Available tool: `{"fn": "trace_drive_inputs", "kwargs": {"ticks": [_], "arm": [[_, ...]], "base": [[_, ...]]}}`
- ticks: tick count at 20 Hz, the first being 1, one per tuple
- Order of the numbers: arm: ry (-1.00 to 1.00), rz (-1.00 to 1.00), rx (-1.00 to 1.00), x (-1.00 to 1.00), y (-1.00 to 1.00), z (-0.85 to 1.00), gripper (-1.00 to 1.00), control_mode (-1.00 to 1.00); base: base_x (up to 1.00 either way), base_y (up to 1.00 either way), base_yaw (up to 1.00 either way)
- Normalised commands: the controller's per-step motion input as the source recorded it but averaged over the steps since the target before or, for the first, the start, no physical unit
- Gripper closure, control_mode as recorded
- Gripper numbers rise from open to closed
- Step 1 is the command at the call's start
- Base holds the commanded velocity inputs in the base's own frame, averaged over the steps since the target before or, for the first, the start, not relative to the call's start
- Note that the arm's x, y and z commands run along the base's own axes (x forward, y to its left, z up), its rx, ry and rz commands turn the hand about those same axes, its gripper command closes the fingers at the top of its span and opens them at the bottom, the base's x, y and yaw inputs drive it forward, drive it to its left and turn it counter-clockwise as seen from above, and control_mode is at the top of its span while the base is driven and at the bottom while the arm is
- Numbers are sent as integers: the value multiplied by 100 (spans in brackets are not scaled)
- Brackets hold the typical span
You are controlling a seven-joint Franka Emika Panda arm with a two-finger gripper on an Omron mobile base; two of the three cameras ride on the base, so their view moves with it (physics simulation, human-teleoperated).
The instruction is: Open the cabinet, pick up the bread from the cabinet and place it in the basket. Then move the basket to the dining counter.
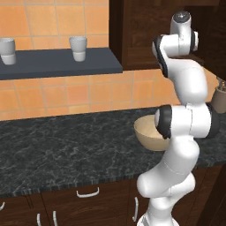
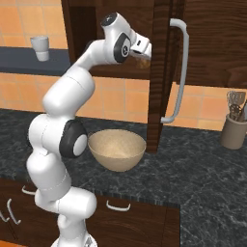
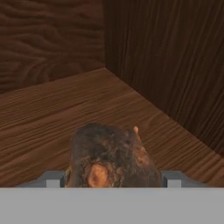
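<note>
The bread [image 3: 111, 157], a dark golden-brown lump, lies on the wooden shelf inside the cabinet [image 2: 116, 29]. The cabinet door [image 2: 159, 72] stands swung open, with its silver bar handle [image 2: 181, 72] facing the room. My gripper [image 3: 113, 179] reaches into the cabinet, and its two fingertips [image 3: 52, 179] press against the left and right sides of the bread. In the right base view the hand [image 2: 140, 48] disappears behind the door's edge. The beige basket [image 2: 116, 149] [image 1: 148, 134] sits on the black worktop below the cabinet. The dining counter is out of view.
The open door hangs just right of the basket. A brown utensil holder [image 2: 234, 130] stands at the right on the black speckled worktop [image 1: 66, 145]. Two white cups [image 1: 78, 47] sit on a dark wall shelf [image 1: 57, 64] to the left. Drawers [image 1: 87, 193] run below.
</note>
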Motion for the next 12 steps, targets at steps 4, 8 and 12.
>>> {"fn": "trace_drive_inputs", "kwargs": {"ticks": [4,8,12], "arm": [[-14,0,0,-14,4,-16,100,-100],[-21,0,-1,-37,23,-4,100,-100],[-7,3,0,-66,20,5,100,-100]], "base": [[0,0,0],[0,0,0],[0,0,0]]}}
